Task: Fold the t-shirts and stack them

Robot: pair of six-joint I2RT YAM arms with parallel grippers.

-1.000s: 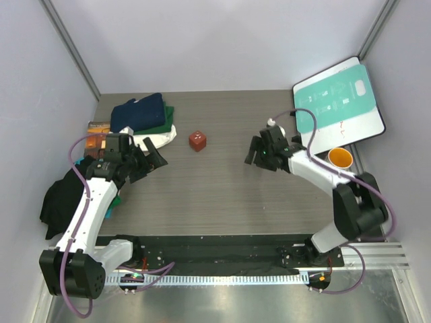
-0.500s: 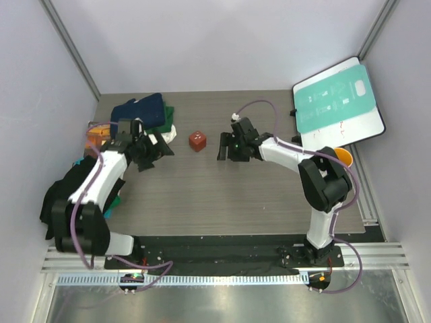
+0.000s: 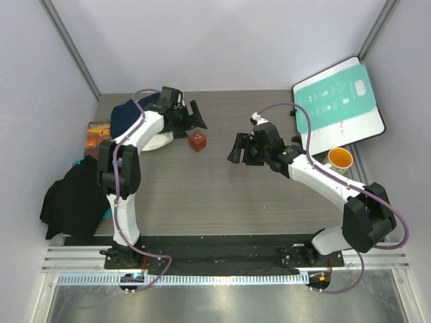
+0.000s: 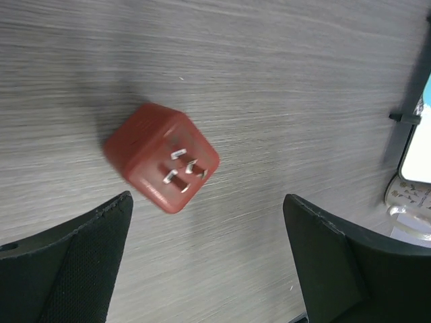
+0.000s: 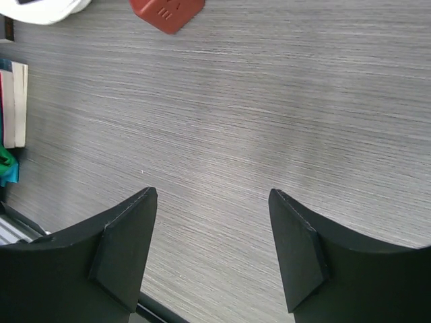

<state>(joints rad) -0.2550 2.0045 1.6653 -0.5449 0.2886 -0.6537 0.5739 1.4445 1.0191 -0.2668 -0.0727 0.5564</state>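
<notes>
A folded navy t-shirt lies on top of a pile at the back left, with a cream-white t-shirt under it. The white one also shows in the right wrist view. The dark green shirt is hidden by my left arm. My left gripper is open and empty just right of the pile, above the table. My right gripper is open and empty over bare table near the middle.
A red cube sits between the grippers. A dark cloth heap hangs at the left edge. A brown-orange book lies by the pile. A teal-and-white board and an orange cup are at the right.
My left arm has swung from the left side up over the shirt pile, and its gripper now sits beyond the pile near the red cube. My right gripper moved left, then back a little right.
</notes>
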